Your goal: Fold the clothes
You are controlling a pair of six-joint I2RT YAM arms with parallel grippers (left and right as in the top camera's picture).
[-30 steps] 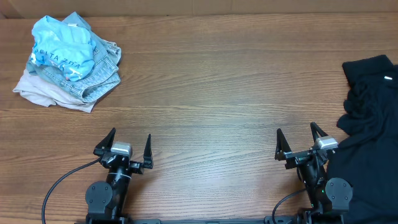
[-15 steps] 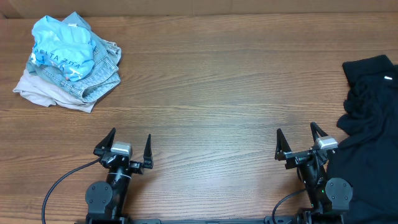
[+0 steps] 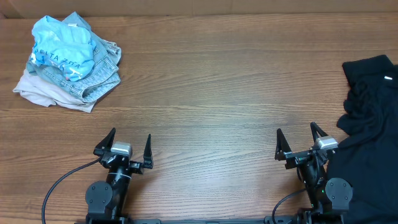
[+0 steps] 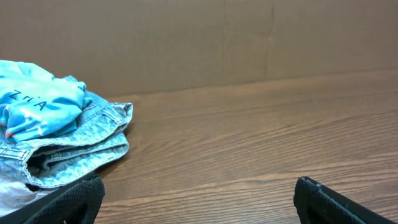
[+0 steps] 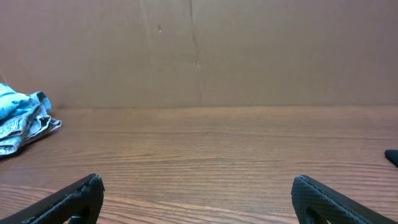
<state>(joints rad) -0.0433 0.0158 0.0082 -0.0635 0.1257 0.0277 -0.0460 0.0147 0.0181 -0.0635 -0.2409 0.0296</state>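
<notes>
plainly both jaws wide, empty

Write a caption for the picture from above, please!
Left gripper and right gripper open at the near edge; blue T-shirt atop denim shorts and beige cloth far left, black garment right.

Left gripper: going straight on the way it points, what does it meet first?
The way looks free: the left gripper points over bare table toward the cardboard wall, probably met first. The denim shorts and blue T-shirt lie left of its line.
</notes>
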